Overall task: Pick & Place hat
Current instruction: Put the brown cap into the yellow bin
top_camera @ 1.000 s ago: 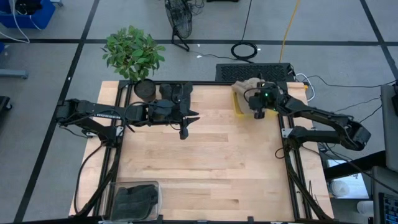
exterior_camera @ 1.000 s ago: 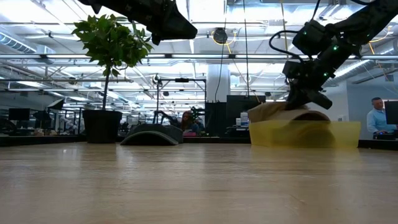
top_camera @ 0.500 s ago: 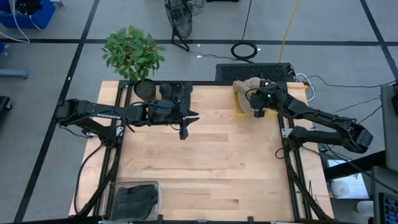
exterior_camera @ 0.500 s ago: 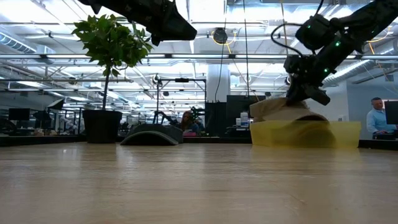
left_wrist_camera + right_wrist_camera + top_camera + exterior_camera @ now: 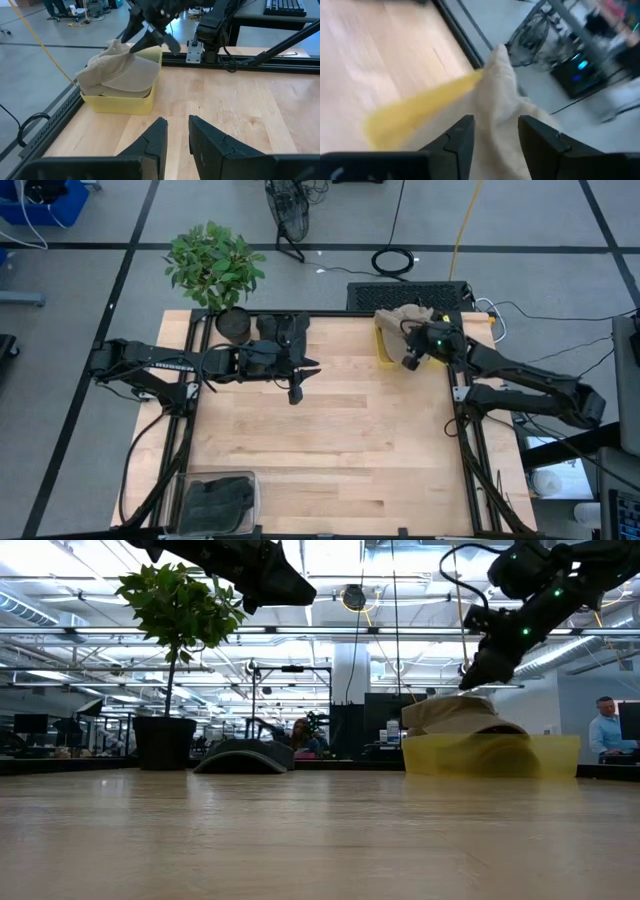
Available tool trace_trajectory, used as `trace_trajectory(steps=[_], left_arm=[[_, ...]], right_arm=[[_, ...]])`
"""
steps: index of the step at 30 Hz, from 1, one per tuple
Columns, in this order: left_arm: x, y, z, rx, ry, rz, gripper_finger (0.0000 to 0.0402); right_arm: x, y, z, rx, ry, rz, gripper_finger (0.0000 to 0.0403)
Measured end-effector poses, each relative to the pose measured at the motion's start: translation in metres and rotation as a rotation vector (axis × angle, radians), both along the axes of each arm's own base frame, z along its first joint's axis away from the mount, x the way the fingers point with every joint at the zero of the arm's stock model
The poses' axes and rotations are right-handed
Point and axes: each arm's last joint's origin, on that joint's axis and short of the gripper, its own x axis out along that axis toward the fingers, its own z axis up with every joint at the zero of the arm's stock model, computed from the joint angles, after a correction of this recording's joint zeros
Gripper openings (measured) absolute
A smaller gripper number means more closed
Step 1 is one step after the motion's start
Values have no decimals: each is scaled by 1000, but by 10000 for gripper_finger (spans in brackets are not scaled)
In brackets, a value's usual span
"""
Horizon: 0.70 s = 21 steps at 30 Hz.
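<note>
A tan hat (image 5: 398, 315) (image 5: 455, 713) (image 5: 122, 75) lies crown-up in a shallow yellow bin (image 5: 383, 354) (image 5: 490, 755) at the table's far right, its cloth spilling over the bin's rim. My right gripper (image 5: 472, 678) (image 5: 411, 360) (image 5: 496, 120) hangs open just above the hat, and in the low view it is clear of it. My left gripper (image 5: 296, 392) (image 5: 176, 125) waits in the air over the table's far middle. Its fingers are a little apart with nothing between them.
A potted plant (image 5: 215, 270) stands at the far left corner with dark hats (image 5: 280, 330) beside it on the far edge. A clear bin (image 5: 218, 500) of dark things sits at the near left corner. Bare wood fills the table's middle. A person (image 5: 605, 725) sits beyond the table.
My right gripper has opened and let go of the tan hat, then risen above the yellow bin, tipping as it went. The hat has stayed lying in the bin.
</note>
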Motion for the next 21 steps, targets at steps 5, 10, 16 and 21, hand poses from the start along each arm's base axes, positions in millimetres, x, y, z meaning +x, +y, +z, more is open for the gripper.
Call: trace_trajectory(steps=[5, 10, 16, 21], left_arm=[[0, 0, 0, 3, 1, -1, 85], [0, 0, 0, -1, 1, 0, 85], [0, 0, 0, -14, -2, 4, 85], [0, 0, 0, -10, -2, 3, 85]], right_arm=[[2, 14, -4, 222, -178, -111, 128], [1, 21, -17, 334, -217, -221, 112], [-3, 16, -55, 285, -285, -341, 76], [-15, 14, -88, 245, -319, -389, 41]])
